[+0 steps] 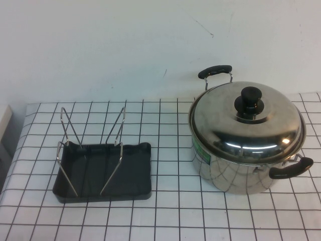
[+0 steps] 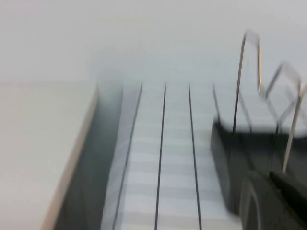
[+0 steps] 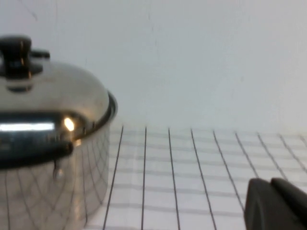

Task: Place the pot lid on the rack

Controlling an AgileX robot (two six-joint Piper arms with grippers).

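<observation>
The shiny steel pot lid (image 1: pixel 246 123) with its black knob (image 1: pixel 249 98) sits closed on the steel pot (image 1: pixel 235 173) at the right of the table. It also shows in the right wrist view (image 3: pixel 57 96). The black rack (image 1: pixel 103 173) with silver wire uprights stands at the left and is empty. Neither arm shows in the high view. My left gripper (image 2: pixel 271 191) is low beside the rack (image 2: pixel 249 143), fingers together and empty. My right gripper (image 3: pixel 271 194) is low over the table, apart from the pot (image 3: pixel 48 191), fingers together and empty.
The table (image 1: pixel 170 211) has a white cloth with a black grid. The pot has two black handles, one at the back (image 1: pixel 214 71) and one at the front right (image 1: pixel 291 168). A white wall stands behind. A pale object (image 1: pixel 4 125) sits off the table's left edge.
</observation>
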